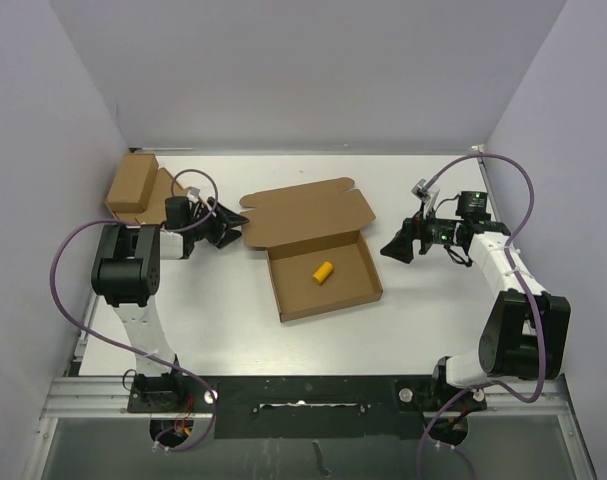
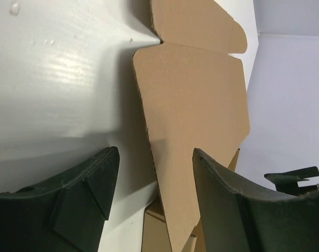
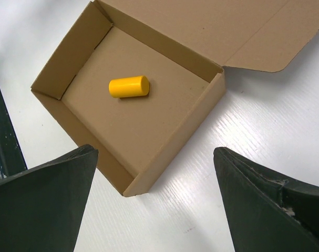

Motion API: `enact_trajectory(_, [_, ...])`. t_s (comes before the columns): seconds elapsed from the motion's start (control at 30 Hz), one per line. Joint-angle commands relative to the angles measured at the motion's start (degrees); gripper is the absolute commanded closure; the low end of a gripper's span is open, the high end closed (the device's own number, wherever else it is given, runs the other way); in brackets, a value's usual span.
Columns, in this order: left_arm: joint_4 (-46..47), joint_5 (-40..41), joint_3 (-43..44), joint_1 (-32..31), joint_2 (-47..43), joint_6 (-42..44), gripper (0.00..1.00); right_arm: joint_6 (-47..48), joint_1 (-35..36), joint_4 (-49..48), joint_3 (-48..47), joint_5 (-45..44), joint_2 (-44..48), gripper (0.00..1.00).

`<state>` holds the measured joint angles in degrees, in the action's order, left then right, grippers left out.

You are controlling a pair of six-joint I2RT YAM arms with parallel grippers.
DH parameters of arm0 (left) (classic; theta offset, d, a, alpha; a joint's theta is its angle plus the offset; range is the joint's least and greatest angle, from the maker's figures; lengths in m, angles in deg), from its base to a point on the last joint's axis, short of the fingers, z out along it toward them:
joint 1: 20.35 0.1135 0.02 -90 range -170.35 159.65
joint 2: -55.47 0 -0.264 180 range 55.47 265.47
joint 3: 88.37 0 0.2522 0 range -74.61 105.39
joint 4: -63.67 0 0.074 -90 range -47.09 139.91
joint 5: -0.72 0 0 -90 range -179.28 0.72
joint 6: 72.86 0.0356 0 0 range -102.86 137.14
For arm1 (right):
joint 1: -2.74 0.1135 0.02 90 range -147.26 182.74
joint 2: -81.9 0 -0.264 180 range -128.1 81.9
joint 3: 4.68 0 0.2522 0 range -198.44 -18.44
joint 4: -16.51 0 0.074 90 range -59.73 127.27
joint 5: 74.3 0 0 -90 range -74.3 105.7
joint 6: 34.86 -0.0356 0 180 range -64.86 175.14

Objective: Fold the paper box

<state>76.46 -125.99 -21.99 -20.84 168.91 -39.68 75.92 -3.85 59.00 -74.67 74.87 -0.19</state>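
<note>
At centre of the table (image 1: 218,305), the paper box (image 1: 305,214) sits w/ tray formed, lid laid back, a yellow cylinder (image 1: 324,271) inside. Left gripper (image 1: 235,224), jaws apart, straddles lid's left edge; right gripper (image 1: 394,247), jaws spread wide, hangs just beside tray's right wall, not touching.

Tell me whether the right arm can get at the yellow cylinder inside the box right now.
Probably yes: the lid lies folded back, nothing covers the cylinder, and the right pincer hangs open beside the box.
</note>
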Motion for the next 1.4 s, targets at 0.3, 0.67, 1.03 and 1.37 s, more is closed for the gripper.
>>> enact_trajectory(0.3, [4.2, 0.1, 5.8, -1.1, 4.9, -0.7, 0.78, 0.3, 0.4, -0.9, -1.3, 2.2, 0.8, 0.02])
enact_trajectory(0.67, [11.9, -0.9, 1.3, -1.3, -4.1, 7.0, 1.0, 0.3, 0.3, -0.9, -1.4, 2.2, 0.7, 0.02])
enact_trajectory(1.03, [23.1, -1.1, -6.8, -5.3, -15.1, 19.1, 1.0, 0.1, 0.1, -0.9, -2.0, 1.6, 0.4, 0.03])
enact_trajectory(1.37, [37.1, 4.4, -17.7, -9.8, -22.3, 27.9, 1.0, -10.8, -3.4, -9.3, -2.4, -0.7, -0.1, 0.03])
